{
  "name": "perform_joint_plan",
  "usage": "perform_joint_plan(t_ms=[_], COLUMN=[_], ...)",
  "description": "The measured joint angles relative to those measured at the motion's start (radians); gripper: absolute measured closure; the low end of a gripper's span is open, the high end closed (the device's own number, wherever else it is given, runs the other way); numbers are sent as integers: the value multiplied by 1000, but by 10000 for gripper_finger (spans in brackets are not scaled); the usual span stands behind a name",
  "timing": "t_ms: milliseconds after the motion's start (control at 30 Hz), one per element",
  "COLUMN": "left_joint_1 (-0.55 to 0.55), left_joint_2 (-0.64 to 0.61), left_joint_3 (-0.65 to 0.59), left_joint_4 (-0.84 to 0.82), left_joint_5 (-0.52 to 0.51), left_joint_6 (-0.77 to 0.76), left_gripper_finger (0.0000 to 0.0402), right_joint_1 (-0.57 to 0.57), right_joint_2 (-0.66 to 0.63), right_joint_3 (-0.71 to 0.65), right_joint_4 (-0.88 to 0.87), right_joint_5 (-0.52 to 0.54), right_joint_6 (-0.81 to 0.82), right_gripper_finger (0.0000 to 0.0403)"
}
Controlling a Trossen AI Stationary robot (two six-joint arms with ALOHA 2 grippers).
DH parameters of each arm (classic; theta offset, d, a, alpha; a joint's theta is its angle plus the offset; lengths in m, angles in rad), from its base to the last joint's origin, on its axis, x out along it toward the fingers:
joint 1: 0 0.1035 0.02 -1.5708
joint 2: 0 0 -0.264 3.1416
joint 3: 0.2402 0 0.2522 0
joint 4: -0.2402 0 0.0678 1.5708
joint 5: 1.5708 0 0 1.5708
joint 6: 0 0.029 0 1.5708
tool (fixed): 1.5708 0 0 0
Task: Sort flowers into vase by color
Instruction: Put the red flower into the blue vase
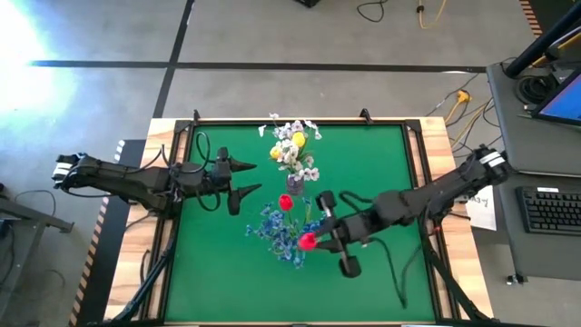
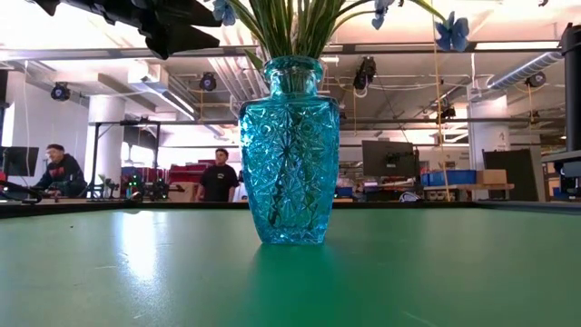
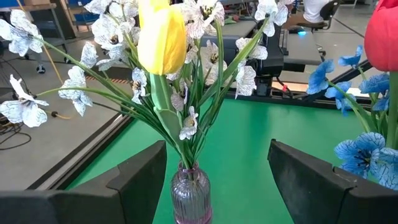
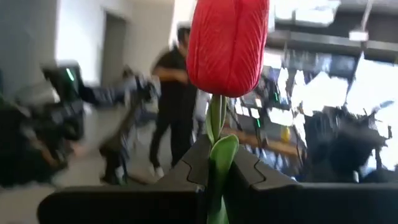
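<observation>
A clear ribbed vase [image 3: 189,196] holds white blossom sprays [image 3: 112,31] and two yellow tulips [image 3: 161,37]; from above it stands toward the table's far side [image 1: 295,182]. A blue cut-glass vase [image 2: 290,150] holds blue blooms [image 1: 272,227] and a red tulip [image 1: 285,202]. My left gripper [image 1: 243,180] is open, left of the clear vase and facing it [image 3: 216,149]. My right gripper [image 1: 315,239] is shut on a second red tulip [image 1: 307,241], over the blue blooms. My right gripper pinches the red tulip's green stem [image 4: 216,155] between its two fingers, just below the bud [image 4: 227,43]. The fingers come from the table's right and lie across the stem. The bud stands upright above them; the stem below the fingers shows.
The green mat [image 1: 363,163] has bare room at its far right and near left. A raised dark frame [image 1: 418,182] edges the table. Cables [image 1: 390,272] trail near the right arm. People [image 2: 218,177] and desks show in the room beyond.
</observation>
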Motion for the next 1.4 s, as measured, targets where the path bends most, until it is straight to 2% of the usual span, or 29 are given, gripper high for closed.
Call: perform_joint_plan(t_ms=[133,1033,1200,1400], left_joint_1=[0,0,0,0], left_joint_2=[-10,-16,-16,-24], left_joint_3=[0,0,0,0], left_joint_4=[-4,-16,-15,-12], left_joint_5=[0,0,0,0], left_joint_6=[0,0,0,0], left_gripper_finger=[134,134,134,134], right_joint_1=[2,2,1,2], right_joint_2=[45,59,59,60], right_joint_3=[52,26,20,18], right_joint_4=[-84,-85,-106,-193], right_joint_5=[46,98,109,197], right_joint_6=[-18,-35,-14,20], right_gripper_finger=[385,383,350,284])
